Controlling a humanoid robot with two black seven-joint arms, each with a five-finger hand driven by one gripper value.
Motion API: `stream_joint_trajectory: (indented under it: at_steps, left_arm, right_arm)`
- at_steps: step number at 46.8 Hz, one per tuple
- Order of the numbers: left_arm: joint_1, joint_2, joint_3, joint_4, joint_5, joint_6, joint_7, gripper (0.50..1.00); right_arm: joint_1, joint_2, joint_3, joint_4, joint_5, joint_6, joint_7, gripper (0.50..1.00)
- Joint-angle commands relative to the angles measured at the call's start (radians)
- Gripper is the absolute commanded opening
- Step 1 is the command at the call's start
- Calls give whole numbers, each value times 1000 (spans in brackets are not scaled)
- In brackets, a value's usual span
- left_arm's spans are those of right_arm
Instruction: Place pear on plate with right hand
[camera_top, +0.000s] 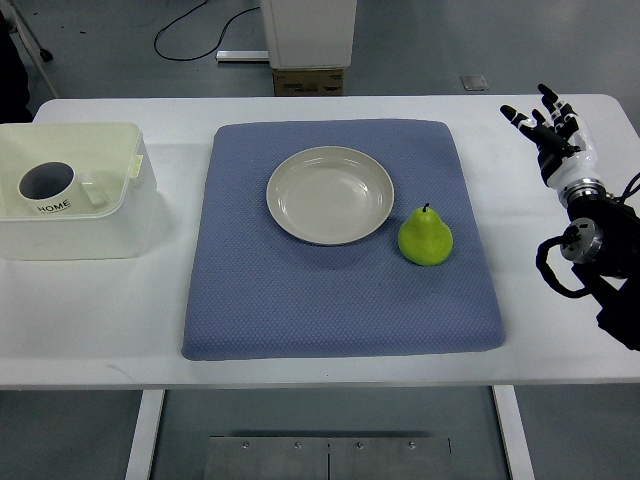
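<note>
— While the blue textured cloth mat lay nearest, what sat on it?

— Item one: green waxy pear, upright, just right of the round cream ceramic plate, apart from it. Likely firm, light, slippery; best gripped around its broad belly.

— And the right hand?

— Far right, over the white table; fingers spread, holding nothing.

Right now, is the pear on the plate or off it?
Off. The pear stands on the blue mat, beside the empty plate.
</note>
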Motion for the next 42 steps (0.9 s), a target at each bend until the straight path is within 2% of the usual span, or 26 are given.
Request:
stream_joint_trajectory:
  at_steps: [1, 26, 42]
  left_arm:
    - [0, 0, 0, 0, 0, 0, 1, 1000]
    - [0, 0, 0, 0, 0, 0, 1, 1000]
    - [0, 0, 0, 0, 0, 0, -1, 1000]
  right_arm:
    - [-1, -11, 0, 4, 1, 2, 0, 1000]
    - [-13, -103, 0, 5, 1, 100, 5, 1000]
    - [-78, -161, -2, 10, -1, 177, 9, 1000]
